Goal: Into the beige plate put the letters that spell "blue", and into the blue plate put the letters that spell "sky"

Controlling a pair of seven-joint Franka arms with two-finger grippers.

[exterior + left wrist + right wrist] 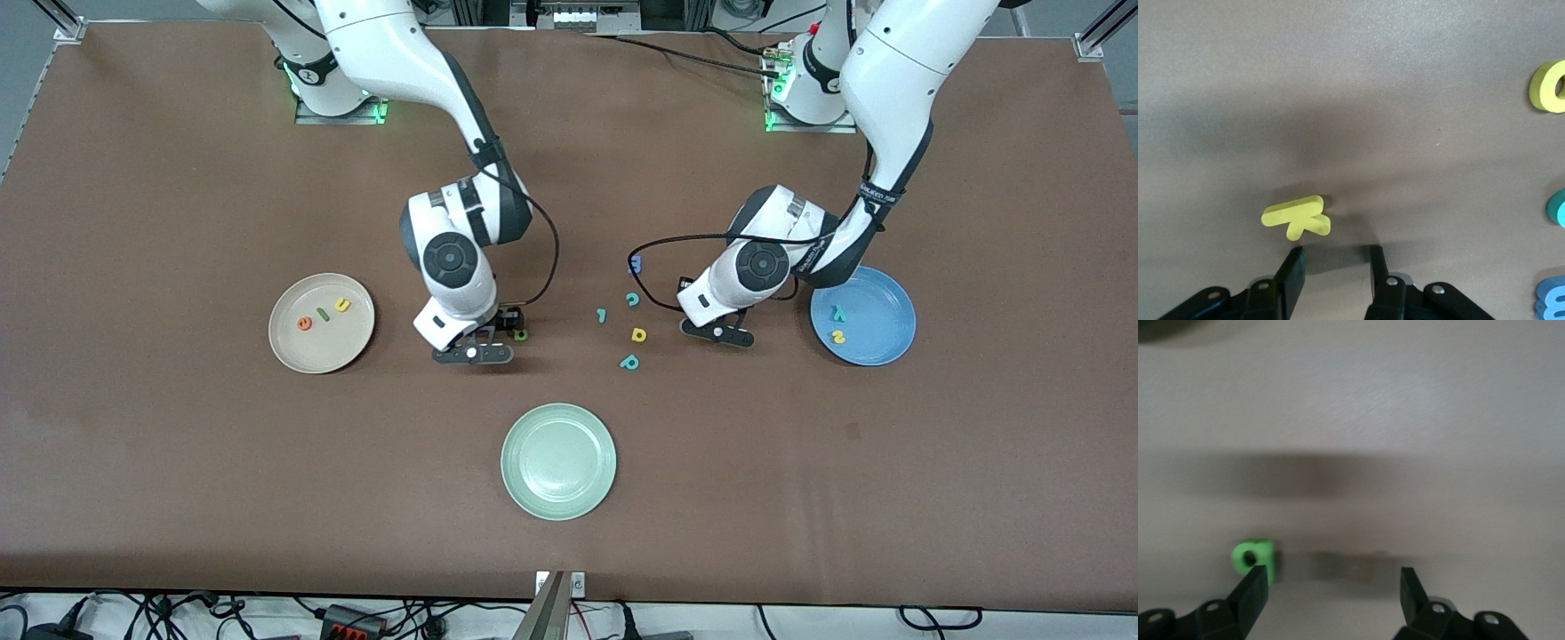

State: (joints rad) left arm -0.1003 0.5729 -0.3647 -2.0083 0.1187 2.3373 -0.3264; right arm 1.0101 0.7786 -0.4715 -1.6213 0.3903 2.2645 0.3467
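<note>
Green "b" [1255,559] lies below open right claw [1331,593].

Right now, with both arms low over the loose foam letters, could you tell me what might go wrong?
1. The small green foam "b" lies against one finger of the open right end effector, not between them; closing may push it aside.
2. The flat yellow foam "k" sits just off the left end effector fingertips, slightly off centre, so a grasp could miss or tip it.

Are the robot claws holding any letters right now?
No, nothing is held. The left claw stands open by the yellow "k" on the table. The right claw stands open, the green "b" below it.
</note>
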